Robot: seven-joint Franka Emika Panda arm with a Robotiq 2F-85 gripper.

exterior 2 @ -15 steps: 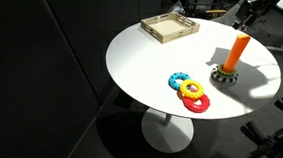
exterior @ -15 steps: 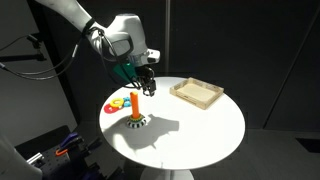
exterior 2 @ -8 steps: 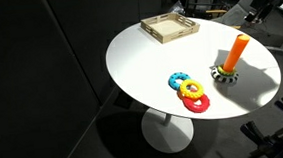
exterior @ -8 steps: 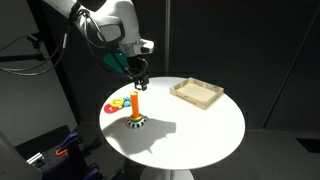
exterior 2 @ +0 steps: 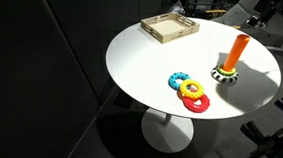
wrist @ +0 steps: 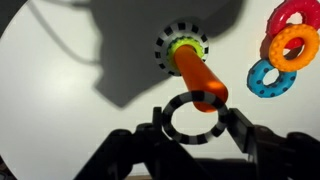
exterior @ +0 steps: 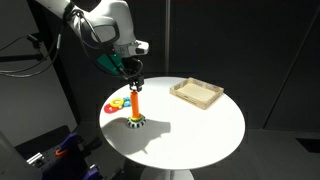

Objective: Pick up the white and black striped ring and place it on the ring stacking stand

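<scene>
The white and black striped ring (wrist: 192, 119) is held between the fingers of my gripper (wrist: 192, 128), right above the tip of the orange peg. The ring stacking stand (wrist: 190, 68) is an upright orange peg with another striped ring and a green ring round its base; it shows in both exterior views (exterior: 134, 106) (exterior 2: 236, 54). In an exterior view my gripper (exterior: 135, 84) hangs just over the peg top. In the exterior view from the far side, my gripper (exterior 2: 259, 19) is near the right edge, above the stand.
The round white table (exterior: 200, 125) (exterior 2: 151, 73) carries a shallow wooden tray (exterior: 197, 93) (exterior 2: 170, 28) at its far side. Red, yellow and blue rings (exterior 2: 189, 90) (wrist: 288, 45) lie in a cluster beside the stand (exterior: 117, 104).
My gripper with the striped ring has moved up and sideways, from beside the peg to just above its tip. The stand and the loose rings have not moved.
</scene>
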